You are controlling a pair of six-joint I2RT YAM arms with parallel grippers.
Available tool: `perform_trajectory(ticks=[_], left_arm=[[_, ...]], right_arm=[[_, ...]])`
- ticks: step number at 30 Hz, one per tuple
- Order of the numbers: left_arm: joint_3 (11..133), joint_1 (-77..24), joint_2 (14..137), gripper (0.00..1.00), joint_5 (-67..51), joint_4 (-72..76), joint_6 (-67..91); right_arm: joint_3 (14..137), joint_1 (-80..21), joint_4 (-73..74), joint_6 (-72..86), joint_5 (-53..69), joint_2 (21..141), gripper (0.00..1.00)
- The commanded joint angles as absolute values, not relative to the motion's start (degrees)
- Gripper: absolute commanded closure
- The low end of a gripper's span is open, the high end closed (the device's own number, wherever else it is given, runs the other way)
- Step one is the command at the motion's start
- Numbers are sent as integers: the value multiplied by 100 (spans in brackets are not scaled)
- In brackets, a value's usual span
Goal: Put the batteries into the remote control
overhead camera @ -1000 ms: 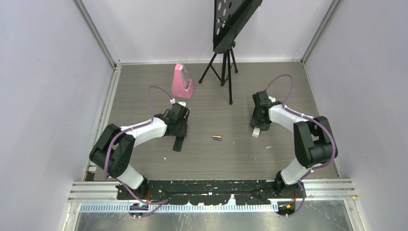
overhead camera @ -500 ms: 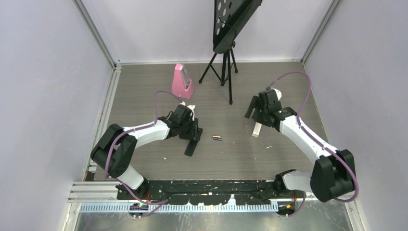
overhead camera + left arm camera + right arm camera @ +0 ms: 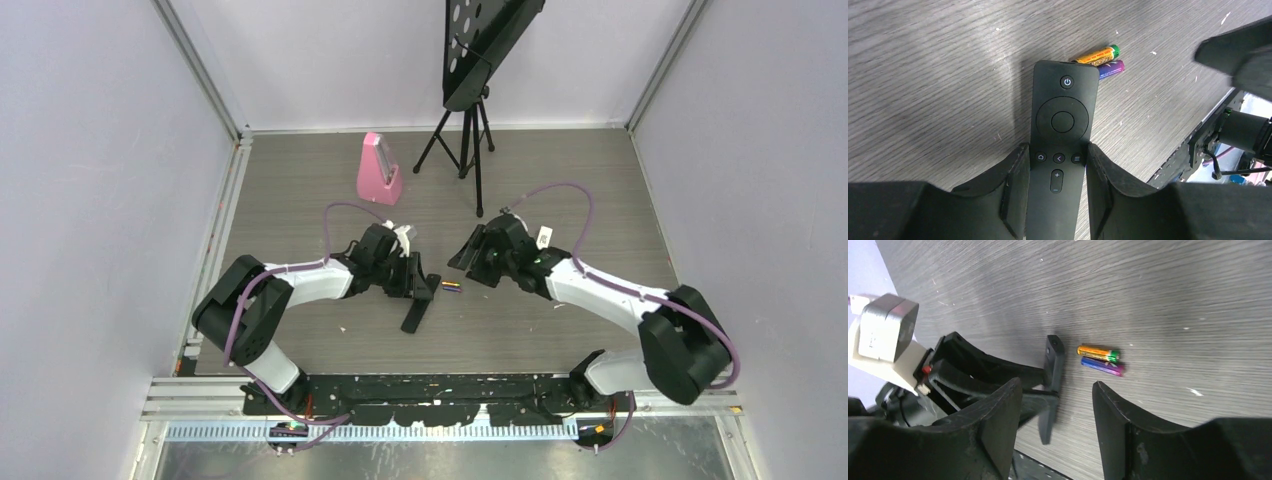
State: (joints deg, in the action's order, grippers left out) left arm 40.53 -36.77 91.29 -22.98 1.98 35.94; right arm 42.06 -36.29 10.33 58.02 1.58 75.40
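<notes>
**Remote held, batteries not yet picked up**

Overhead view. The left gripper point(image 3: 412, 280) is closed narrowly on the remote point(image 3: 418, 308), one finger on each long edge; its wrist view shows the button face toward the camera. The two batteries point(image 3: 452, 286), one gold and one purple, lie side by side and touching on the table point(image 3: 560, 190), at 3 o'clock from the left gripper. The right gripper point(image 3: 468, 255) hovers at 1 o'clock from them, fingers spread wide and holding nothing. The step in hand appears to be the approach to the first battery. The next move likely calls for taking one cell without dragging its neighbour. The remote's back is not visible.
</notes>
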Motion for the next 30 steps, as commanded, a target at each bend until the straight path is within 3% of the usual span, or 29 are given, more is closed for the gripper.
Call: perform_trajectory(ticks=[1,15,23,25,30], left_arm=[[3847,-3720,9152,85,-2402,284,3676],[3746,-3723,8957,86,-2444,299,3713],[3711,-3720,8716,84,-2546,245,3735],[3705,-3718,8615,79,-2544,194,3744],[3729,-3712,8280,42,-2324,-120,3633]], right_arm=[[4171,-3864,93,6834,75,8035,44],[4518,-4368,-395,7027,330,9176,56],[4530,-4392,-726,7095,410,9389,79],[4469,-4398,-888,7046,354,9330,88],[4578,-4437,-623,6603,122,9018,98]])
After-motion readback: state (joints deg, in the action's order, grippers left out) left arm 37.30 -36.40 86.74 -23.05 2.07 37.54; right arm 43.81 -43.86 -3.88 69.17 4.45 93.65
